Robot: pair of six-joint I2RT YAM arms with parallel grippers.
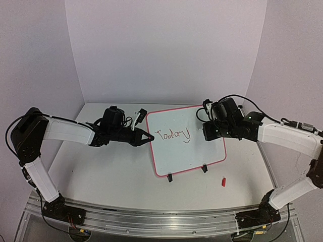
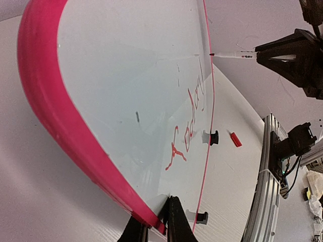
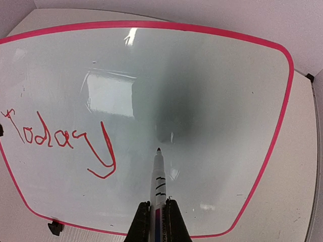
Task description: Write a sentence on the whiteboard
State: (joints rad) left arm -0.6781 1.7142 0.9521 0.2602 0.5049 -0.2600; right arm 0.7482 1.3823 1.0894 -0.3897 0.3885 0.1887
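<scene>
Light, stiff and probably slick, the whiteboard (image 1: 189, 151) stood propped on the tabletop (image 1: 111, 176), its sentence (image 1: 173, 135) at "Today"; the left claw (image 1: 149, 137) pinched its pink edge (image 2: 45, 101), the right claw (image 3: 157, 206) clamped a marker (image 3: 158, 176).

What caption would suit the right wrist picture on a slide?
Right fingers grip a marker pointed at the whiteboard, beside the red word "Today".
</scene>
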